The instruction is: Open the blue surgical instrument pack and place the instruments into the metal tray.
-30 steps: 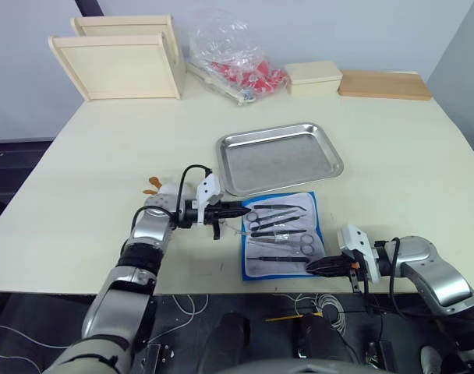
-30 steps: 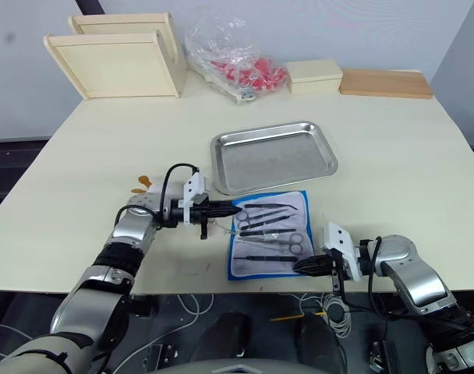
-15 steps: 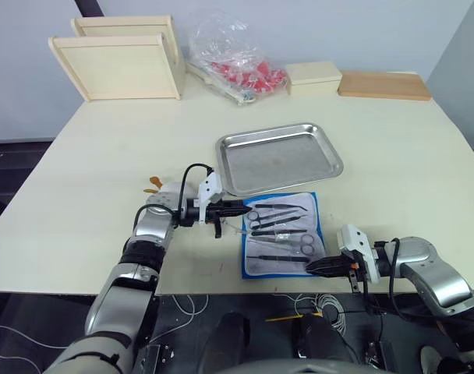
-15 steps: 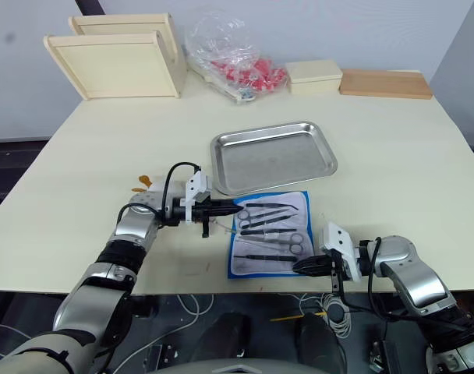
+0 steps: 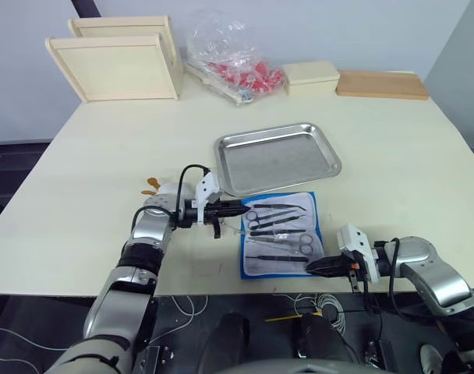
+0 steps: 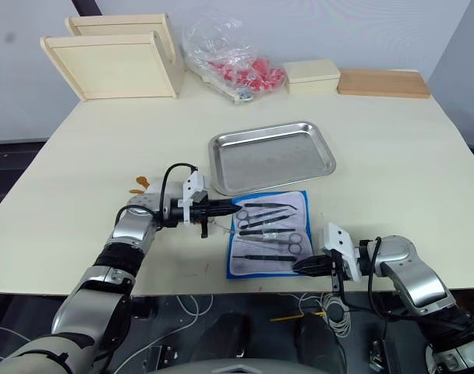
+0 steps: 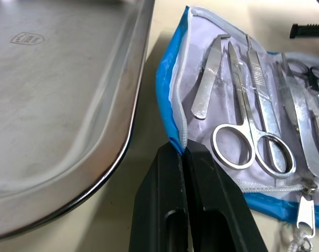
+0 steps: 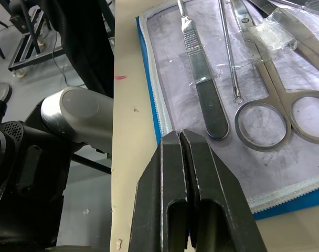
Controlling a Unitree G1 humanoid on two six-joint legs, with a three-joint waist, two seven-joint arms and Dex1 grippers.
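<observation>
Blue surgical instrument pack (image 5: 282, 234) stays open and unmoved, both end effectors (image 5: 242, 209) (image 5: 311, 266) still pinching its edges; instruments (image 5: 277, 227) not yet moved to metal tray (image 5: 277, 157).

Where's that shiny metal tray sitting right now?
In the left eye view, the metal tray lies mid-table, just beyond the opened blue surgical instrument pack, nearer than the clear plastic bag of red items.

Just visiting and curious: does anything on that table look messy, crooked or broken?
Mostly tidy. The blue pack lies open and a bit askew to the empty metal tray. At the far edge, a crumpled clear bag of red items looks untidy.
</observation>
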